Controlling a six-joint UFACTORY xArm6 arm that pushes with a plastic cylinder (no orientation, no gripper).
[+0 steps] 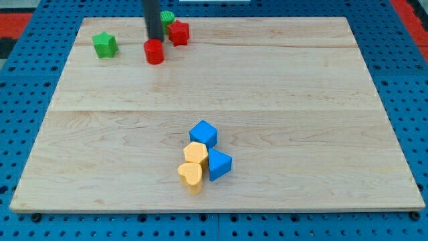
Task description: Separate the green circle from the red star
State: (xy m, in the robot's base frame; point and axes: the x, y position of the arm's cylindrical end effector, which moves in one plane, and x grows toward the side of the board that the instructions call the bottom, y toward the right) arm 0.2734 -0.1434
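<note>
The green circle (168,17) lies near the view's top edge of the wooden board (301,100), partly hidden behind my rod. The red star (178,32) sits right against it, just below and to its right. My tip (154,39) stands just left of both, touching or nearly touching the green circle's left side. A red round block (154,51) lies directly below my tip.
A green star (105,45) lies at the view's upper left. Lower centre holds a cluster: a blue cube (203,134), a yellow hexagon-like block (195,153), a blue triangle-like block (219,165) and a yellow heart (190,176).
</note>
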